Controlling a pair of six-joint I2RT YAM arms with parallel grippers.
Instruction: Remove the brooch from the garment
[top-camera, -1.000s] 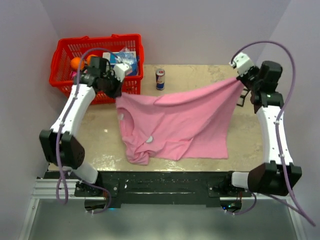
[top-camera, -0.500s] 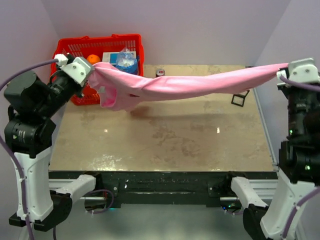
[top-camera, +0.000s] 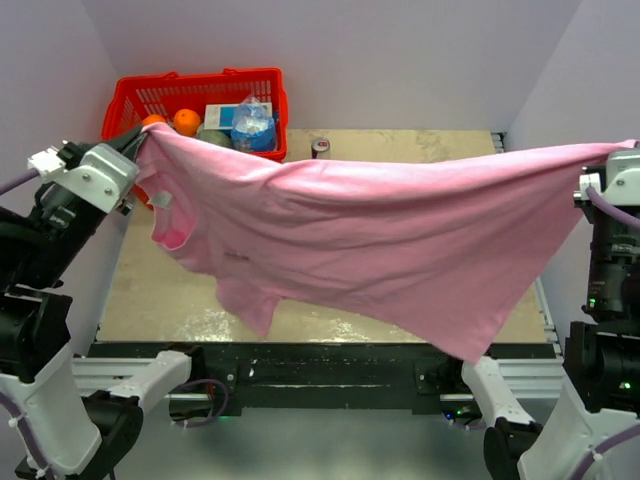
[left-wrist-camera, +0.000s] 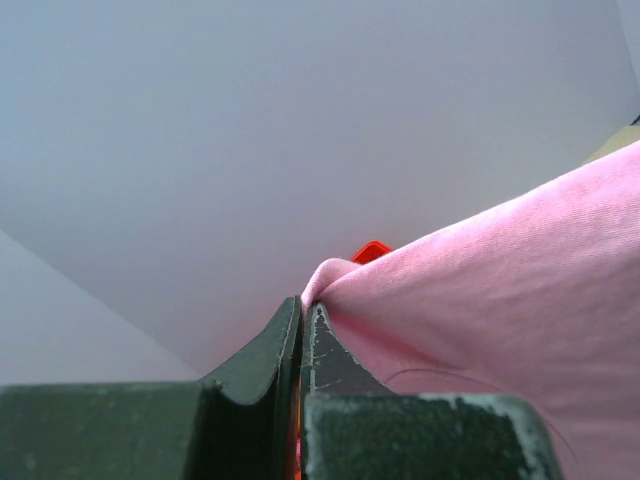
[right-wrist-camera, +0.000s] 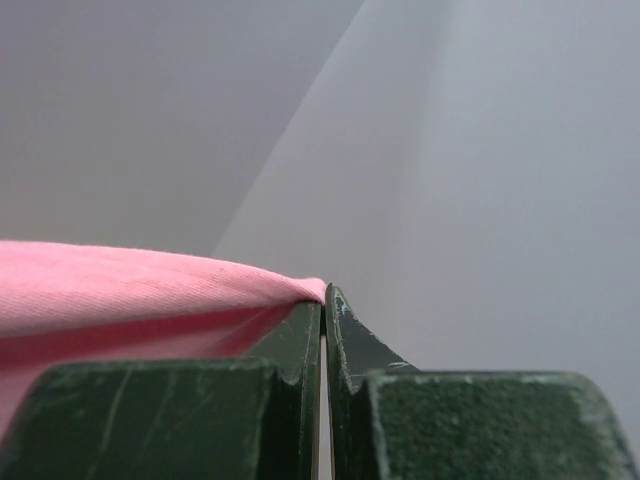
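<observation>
Top external view gives no sure sight of the brooch: a small whitish spot (top-camera: 160, 200) sits on the cloth just beside the neckline, near the left end, and it may be the brooch or only a label; we cannot tell which. The garment (top-camera: 380, 230) hangs spread in the air between both arms, well above the table (top-camera: 150, 295), with its lower hem drooping toward the near edge. The left gripper (left-wrist-camera: 303, 305) has its jaws pressed together on a pinch of pink fabric, and the right gripper (right-wrist-camera: 324, 295) is likewise clamped on the opposite edge. Behind the cloth stand the red basket (top-camera: 200, 76) and a drink can (top-camera: 320, 147).

We judge this to be the spreading step, meant to expose the brooch. To do it well, we should hold even tension so neither pinch slips. Then we should lower the shirt flat, face up, before one jaw lets go to reach for the pin.
</observation>
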